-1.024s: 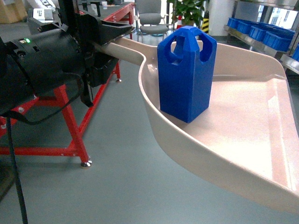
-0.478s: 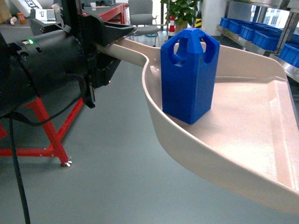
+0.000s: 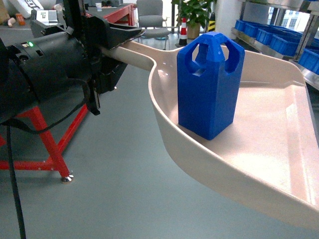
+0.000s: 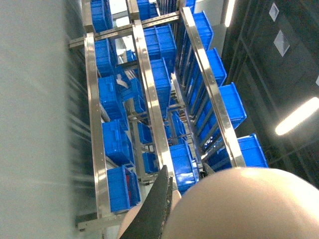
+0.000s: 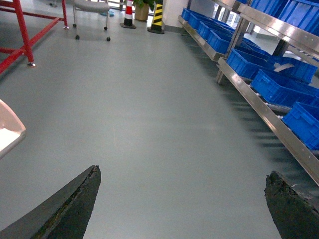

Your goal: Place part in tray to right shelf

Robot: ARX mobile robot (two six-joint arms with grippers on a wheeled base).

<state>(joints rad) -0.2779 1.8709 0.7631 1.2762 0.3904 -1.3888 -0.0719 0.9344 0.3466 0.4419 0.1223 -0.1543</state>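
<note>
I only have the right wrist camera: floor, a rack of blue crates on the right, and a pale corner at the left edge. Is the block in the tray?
Observer: Yes. In the head view the blue block stands upright in the tray, close to its left rim.
Operator: What is holding the tray up?
Observer: The left claw is clamped on the tray's handle.
Operator: What does the left wrist camera show?
Observer: The shelf fills most of it, with steel rails and rows of blue crates.
</note>
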